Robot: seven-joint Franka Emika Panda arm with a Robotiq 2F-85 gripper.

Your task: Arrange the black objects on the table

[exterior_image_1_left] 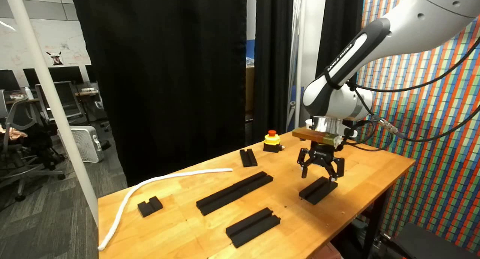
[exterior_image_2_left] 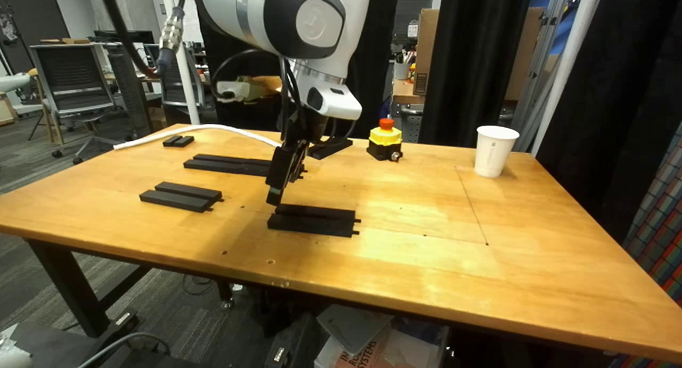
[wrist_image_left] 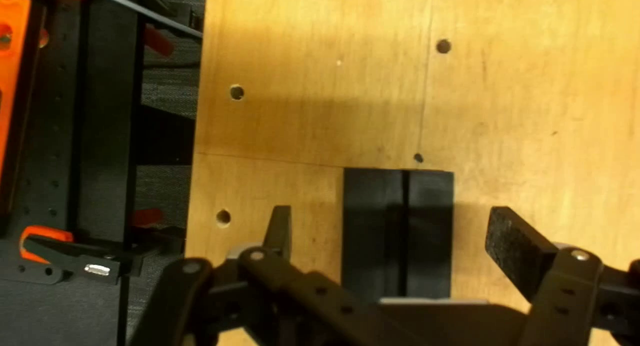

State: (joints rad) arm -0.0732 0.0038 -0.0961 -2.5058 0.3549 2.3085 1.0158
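A black two-fingered hand hangs spread over a honey-coloured wood-grain tabletop; grey carpet lies below the tabletop, black cloth curtains beside it. On the tabletop sit flat matte-black rectangular blocks, grooved lengthwise, one block beneath the hand.

Wooden table, black blocks (grooved), cord, cup

In an exterior view I see a red-topped yellow button left of the claw, farther back, and a white cord farther left; in an exterior view a white cup stands well right of the claw.
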